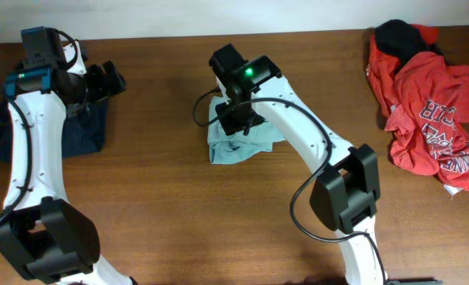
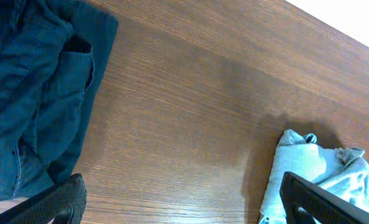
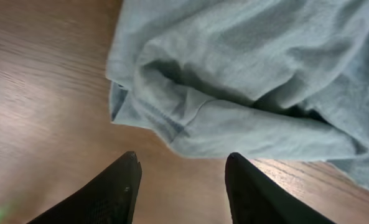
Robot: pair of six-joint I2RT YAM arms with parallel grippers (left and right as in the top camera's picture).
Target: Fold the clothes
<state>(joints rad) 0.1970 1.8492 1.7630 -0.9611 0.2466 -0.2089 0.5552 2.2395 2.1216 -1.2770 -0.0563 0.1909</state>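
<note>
- Fabric check: your pale blue garment (image 1: 238,144) lies crumpled at centre of table (image 1: 163,182), folds bunched, hem rumpled
- Your right gripper (image 3: 183,160) hovers at its edge, fingers apart, empty
- Your left gripper (image 2: 183,186) is spread wide, holding nothing, beside navy garment (image 2: 35,93)

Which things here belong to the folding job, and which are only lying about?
For the job:
pale blue garment, centre
dark blue garment, left
red shirt, right
black garment, touching the red shirt

Lying about:
nothing that I can see; besides the clothes there is only the table
</note>
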